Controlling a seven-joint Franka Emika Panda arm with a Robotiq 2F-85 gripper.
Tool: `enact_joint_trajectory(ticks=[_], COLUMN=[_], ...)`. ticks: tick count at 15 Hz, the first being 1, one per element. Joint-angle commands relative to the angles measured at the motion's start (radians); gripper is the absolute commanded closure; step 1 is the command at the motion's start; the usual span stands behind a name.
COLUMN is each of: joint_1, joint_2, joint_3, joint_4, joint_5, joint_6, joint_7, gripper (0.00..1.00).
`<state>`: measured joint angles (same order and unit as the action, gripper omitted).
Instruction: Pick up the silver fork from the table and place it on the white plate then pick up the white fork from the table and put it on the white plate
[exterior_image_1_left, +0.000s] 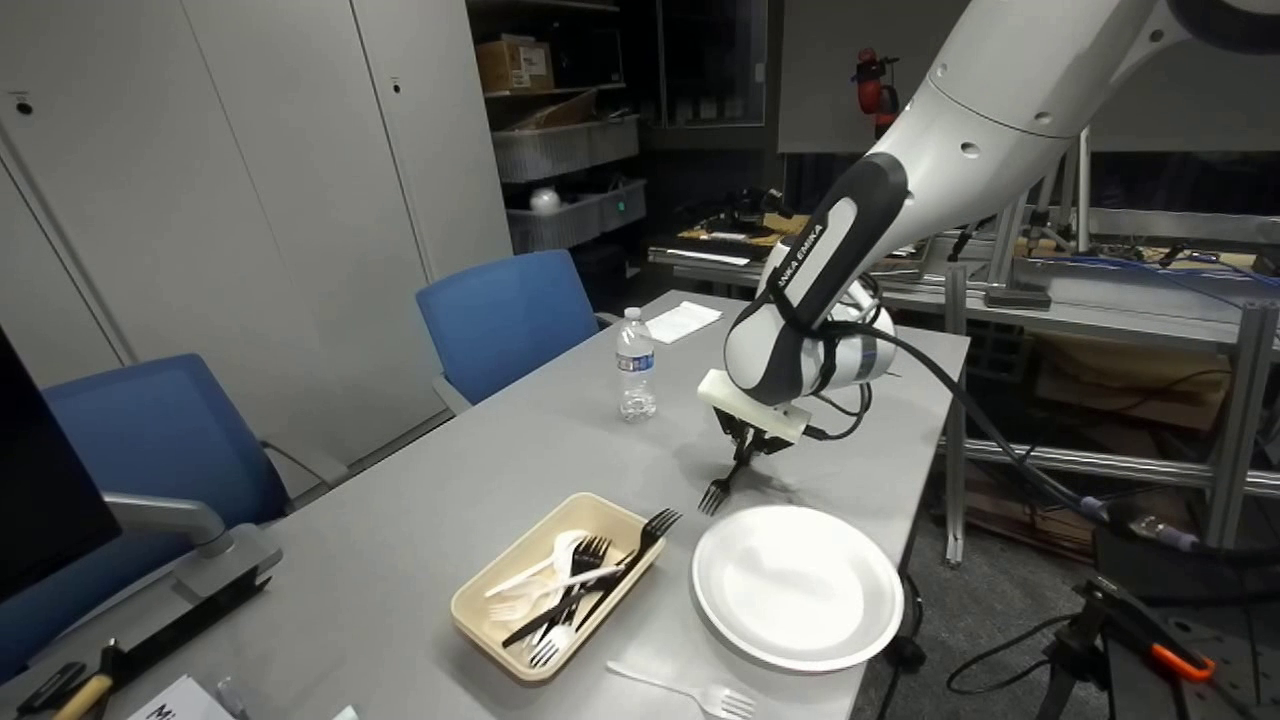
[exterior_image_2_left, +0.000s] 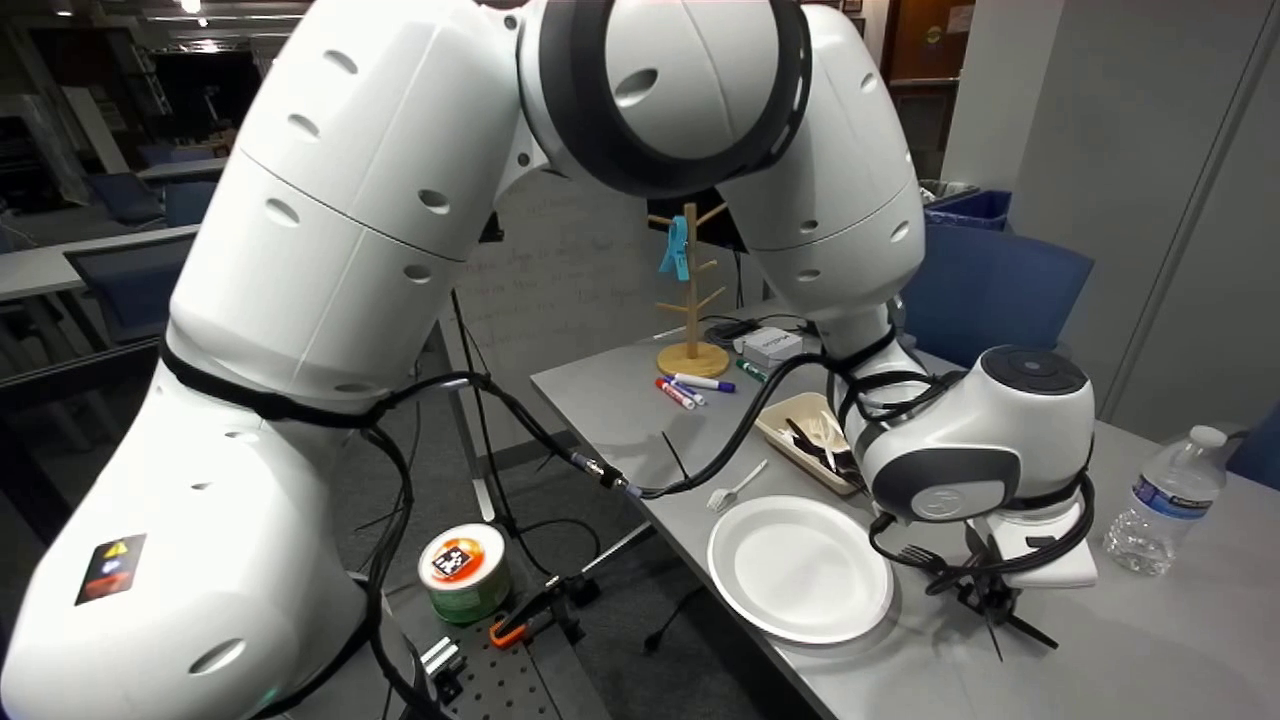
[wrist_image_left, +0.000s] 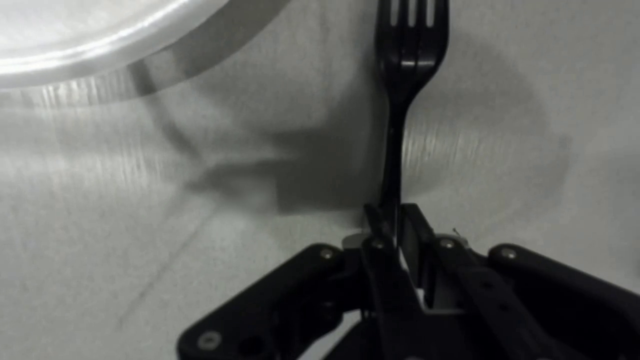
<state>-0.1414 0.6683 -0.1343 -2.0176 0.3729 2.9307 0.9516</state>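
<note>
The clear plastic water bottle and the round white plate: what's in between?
A slim dark fork, held in the black gripper, is between them; both exterior views show it.

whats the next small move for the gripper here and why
Probably raise the gripper a little: its jaws look shut on the dark fork by the handle, and that fork is low beside the plate, whose raised rim likely needs clearing before moving across.
</note>
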Motion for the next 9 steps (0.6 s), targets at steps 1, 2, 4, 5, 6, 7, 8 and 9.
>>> enact_joint_trajectory(ticks=[1,2,4,5,6,7,8,9], joint_1=[-0.032,-0.033,-0.039,-0.045,-0.052,-0.062,-0.014,-0.019], joint_2=[0.018,0.02,0.025,0.025,0.023,0.02,0.011,0.012], joint_3=[0.044,0.046,0.055,0.061,0.07,0.081,0.032,0.039], joint_4=[0.014,0.015,0.015,0.015,0.014,0.013,0.003,0.003], joint_5=[0.049,0.05,0.047,0.045,0.044,0.043,0.037,0.038], joint_6=[0.069,0.085,0.115,0.118,0.113,0.102,0.081,0.081], joint_7=[-0.045,-0.048,-0.055,-0.063,-0.073,-0.086,-0.047,-0.057], gripper=[0.97,0.97,0.97,0.97,0.97,0.97,0.88,0.88])
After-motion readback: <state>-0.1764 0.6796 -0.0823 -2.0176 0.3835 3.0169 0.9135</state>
